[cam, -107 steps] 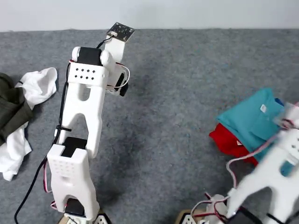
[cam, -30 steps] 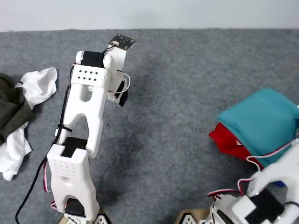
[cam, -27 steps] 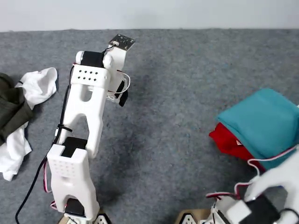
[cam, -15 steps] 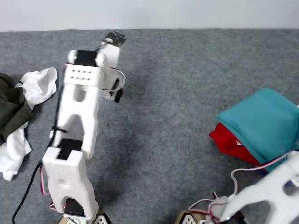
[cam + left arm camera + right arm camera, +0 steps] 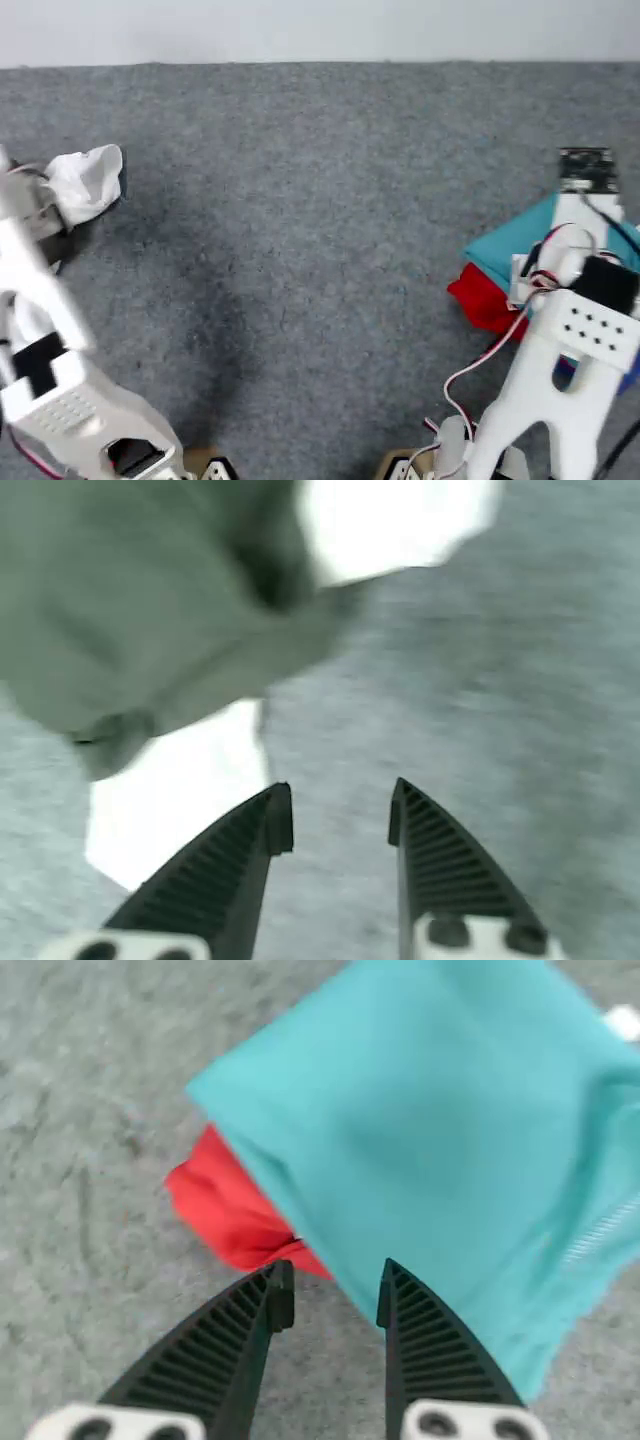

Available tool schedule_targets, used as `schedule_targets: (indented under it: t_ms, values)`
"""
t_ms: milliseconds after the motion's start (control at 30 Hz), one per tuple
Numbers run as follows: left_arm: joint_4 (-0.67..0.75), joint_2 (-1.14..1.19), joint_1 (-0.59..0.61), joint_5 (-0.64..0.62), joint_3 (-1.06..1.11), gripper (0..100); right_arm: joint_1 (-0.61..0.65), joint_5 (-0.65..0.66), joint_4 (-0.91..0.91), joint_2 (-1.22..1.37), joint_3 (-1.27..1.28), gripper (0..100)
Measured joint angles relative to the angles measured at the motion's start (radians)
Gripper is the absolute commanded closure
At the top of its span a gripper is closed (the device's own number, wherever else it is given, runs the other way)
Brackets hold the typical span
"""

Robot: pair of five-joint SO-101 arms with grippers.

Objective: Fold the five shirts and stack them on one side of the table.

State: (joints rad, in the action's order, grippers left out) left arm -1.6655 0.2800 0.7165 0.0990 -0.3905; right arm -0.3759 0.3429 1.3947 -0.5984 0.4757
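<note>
A folded teal shirt (image 5: 430, 1130) lies on top of a folded red shirt (image 5: 225, 1210) at the table's right side; the teal shirt (image 5: 500, 250) and the red shirt (image 5: 478, 300) also show from above. My right gripper (image 5: 333, 1295) hangs open just above the near edge of that stack, holding nothing, and the right arm (image 5: 570, 330) covers much of the stack from above. At the far left lies a loose pile: an olive shirt (image 5: 120, 610) over a white shirt (image 5: 170, 800). My left gripper (image 5: 335, 815) is open above the carpet beside this pile. The white shirt (image 5: 85, 180) peeks out beside the left arm (image 5: 35, 270).
Grey carpet (image 5: 320, 220) covers the table between the two arms. A pale wall (image 5: 320, 30) runs along the far edge. Wires hang from the right arm near the stack.
The left arm swung from the table's left-middle out over the shirt pile at the far left. The right arm moved left from the right edge to over the teal and red stack.
</note>
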Motion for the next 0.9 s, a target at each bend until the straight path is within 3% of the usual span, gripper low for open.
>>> schedule_targets:
  t_ms: [100,400,567,733,900]
  values:
    - [0.094,0.031,0.071,0.081,0.006,83,0.052,0.000,0.000,0.000,0.014,85.0]
    - [0.393,0.264,0.100,0.097,0.008,84,0.089,0.000,0.009,0.000,0.015,85.1]
    - [0.491,0.356,0.100,0.075,0.008,100,0.089,0.000,0.009,0.000,0.015,85.1]
    - [0.463,0.361,0.049,0.075,0.003,99,0.089,0.000,0.009,0.000,0.015,85.1]
    - [0.259,0.305,-0.092,0.075,-0.117,99,0.089,0.000,0.009,0.000,0.015,85.1]
